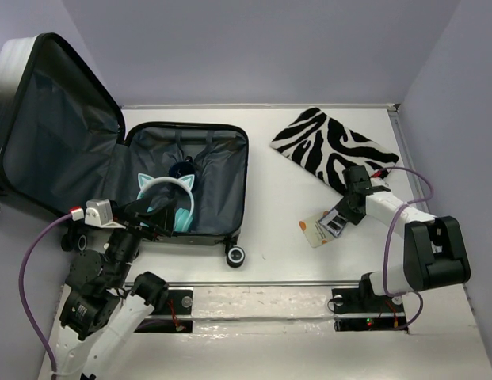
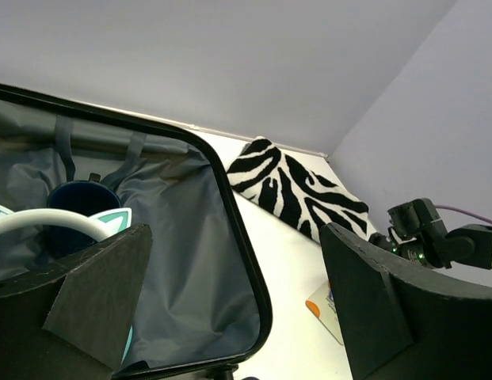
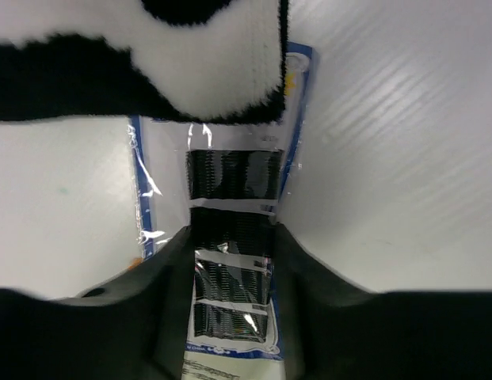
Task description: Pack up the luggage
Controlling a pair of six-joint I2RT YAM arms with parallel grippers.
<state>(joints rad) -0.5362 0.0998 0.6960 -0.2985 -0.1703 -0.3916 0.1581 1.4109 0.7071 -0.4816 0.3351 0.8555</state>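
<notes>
headphones (image 1: 168,198) in luggage (image 1: 226,178) at left, pouch (image 1: 325,146) at right, packet (image 1: 323,226) before pouch

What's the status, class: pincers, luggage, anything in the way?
Left pincer open, empty. Right pincer down over packet, grip unclear. Luggage open, headphones inside. Zebra pouch right beside packet.

Here's the tally, folks: 1 bench (image 1: 277,229), and on it 1 luggage (image 1: 244,190), with 3 of its wheels (image 1: 236,255) in sight from above. Inside it, 1 pair of cat-eared headphones (image 1: 168,190) showing 2 teal ears (image 1: 188,184), plus 1 dark blue cup (image 2: 79,202). Out on the white: 1 zebra-striped pouch (image 1: 333,150) and 1 clear packet (image 1: 325,227). Machinery now: 2 arms, the left arm (image 1: 103,277) and the right arm (image 1: 396,229). That makes 2 pincers, the left pincer (image 1: 148,216) and the right pincer (image 3: 230,269), 2 fingers (image 2: 87,293) apiece. And 2 purple cables (image 1: 28,261), 1 per side.
</notes>
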